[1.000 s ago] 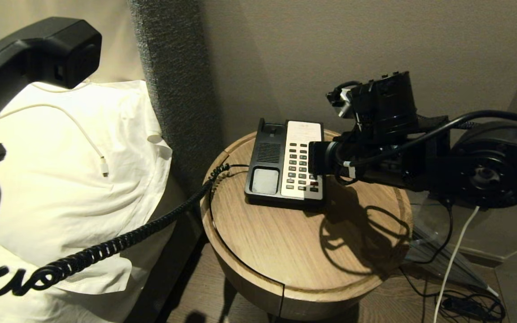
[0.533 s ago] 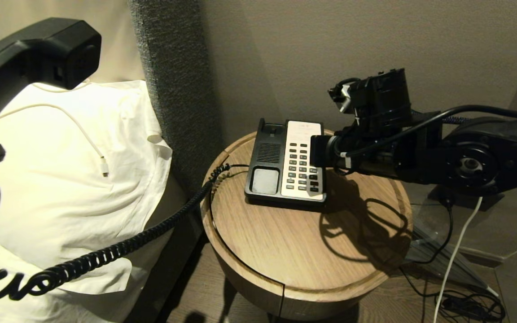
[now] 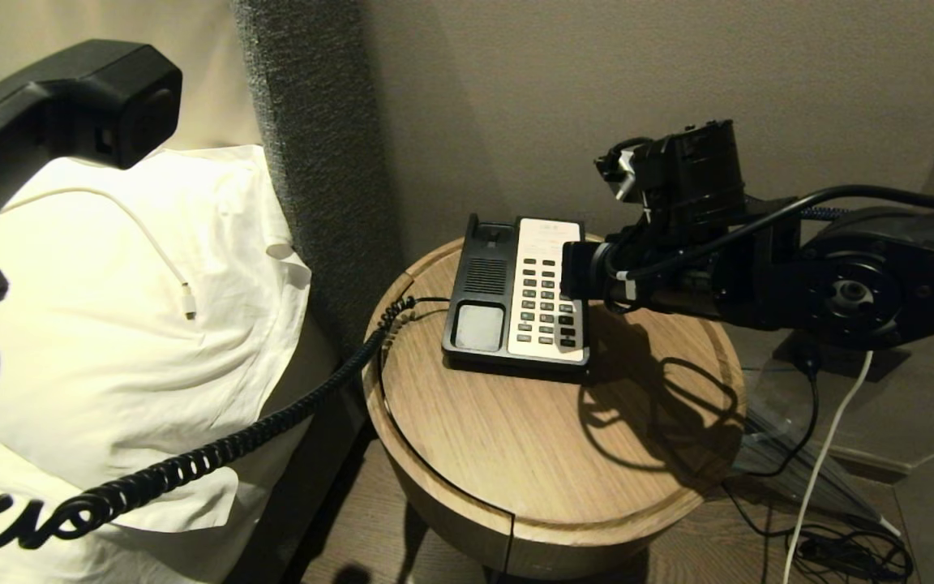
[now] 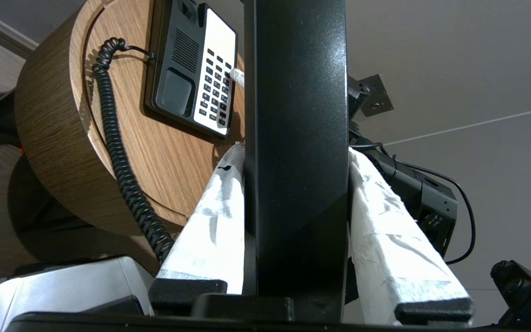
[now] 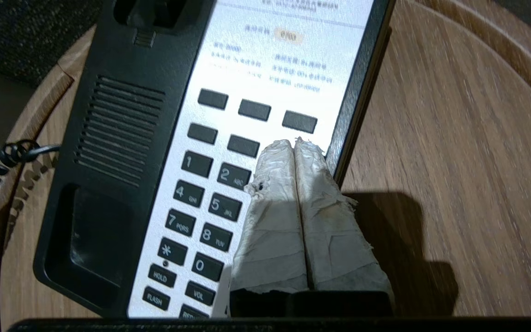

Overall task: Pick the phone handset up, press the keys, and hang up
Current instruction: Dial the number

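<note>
Right wrist view: right gripper, jaws together, over keypad edge.

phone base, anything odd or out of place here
The phone base sits square on the round table, nothing damaged. Only oddity: its cradle is empty, the phone handset held off it in the left claw, coiled cord stretched over the table edge.

Head view: high, looking forward and down onto round wooden table against wall. Left wrist view: from beside and above table level, looking down onto it, phone handset filling centre at close range. Right wrist view: very near, looking down along the taped fingertips at keypad. Shared by all three: phone base and tabletop.
</note>
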Controlling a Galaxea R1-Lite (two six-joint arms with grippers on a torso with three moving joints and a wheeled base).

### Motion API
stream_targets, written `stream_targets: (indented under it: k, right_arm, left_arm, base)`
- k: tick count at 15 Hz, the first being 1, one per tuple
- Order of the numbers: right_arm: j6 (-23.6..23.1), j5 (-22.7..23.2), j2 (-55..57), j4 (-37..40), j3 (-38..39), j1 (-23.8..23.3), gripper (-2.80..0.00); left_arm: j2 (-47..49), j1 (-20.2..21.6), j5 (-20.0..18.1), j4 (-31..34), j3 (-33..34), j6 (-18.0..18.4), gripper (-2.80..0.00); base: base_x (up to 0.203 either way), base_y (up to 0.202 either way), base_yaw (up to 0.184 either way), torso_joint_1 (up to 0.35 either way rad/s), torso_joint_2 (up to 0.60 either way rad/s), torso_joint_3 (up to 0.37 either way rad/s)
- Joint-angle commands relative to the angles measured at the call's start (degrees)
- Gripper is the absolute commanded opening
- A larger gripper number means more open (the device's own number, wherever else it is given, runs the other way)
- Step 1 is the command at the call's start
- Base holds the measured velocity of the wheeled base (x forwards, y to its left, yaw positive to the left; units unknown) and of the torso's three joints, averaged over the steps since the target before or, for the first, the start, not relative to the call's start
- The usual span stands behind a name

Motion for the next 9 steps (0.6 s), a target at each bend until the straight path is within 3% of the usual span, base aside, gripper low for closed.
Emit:
stream_targets:
  k: [1, 9]
  right_arm:
    - [0.1, -0.1, -1.0, 0.6, 0.4, 0.0, -2.8]
    - [0.4, -0.1, -1.4, 2.9, 0.9, 0.1, -2.8]
  left_arm:
    - [0.0, 0.0, 0.0, 0.0, 0.5, -0.3, -2.8]
    - [0.0, 0.0, 0.0, 0.0, 0.9, -0.3, -2.8]
  base:
    - [0.0, 0.0, 0.0, 0.0, 0.0, 0.0]
    - [0.0, 0.0, 0.0, 0.0, 0.0, 0.0]
